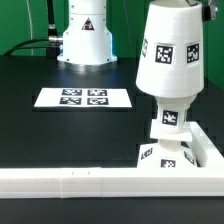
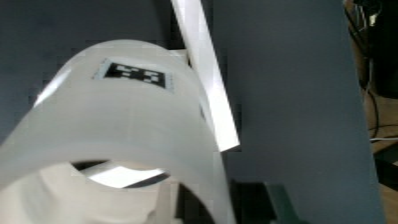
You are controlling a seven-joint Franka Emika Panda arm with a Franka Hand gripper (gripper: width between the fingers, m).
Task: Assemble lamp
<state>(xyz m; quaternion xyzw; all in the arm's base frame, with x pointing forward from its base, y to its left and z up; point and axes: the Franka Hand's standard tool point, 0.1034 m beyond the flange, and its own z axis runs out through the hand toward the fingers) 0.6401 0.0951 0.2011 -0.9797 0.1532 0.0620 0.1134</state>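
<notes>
The white tapered shade [image 1: 168,52] hangs upright at the exterior view's right, its wide end just over the round-headed bulb [image 1: 172,121]. The bulb stands in the flat square base [image 1: 163,156], close to the rail corner. In the wrist view the shade [image 2: 125,130] fills most of the picture, one tag facing the camera. My gripper [image 2: 214,212] is around the shade and seems shut on it. A dark finger [image 2: 267,205] shows on each side of the shade wall. In the exterior view the gripper's fingers show at the top edge, at the shade's rim.
The long white rail [image 1: 90,182] runs along the table's front and turns back at the exterior view's right [image 1: 212,152]; it also shows in the wrist view [image 2: 205,80]. The marker board [image 1: 85,97] lies mid-table. The robot's pedestal [image 1: 85,35] stands behind it.
</notes>
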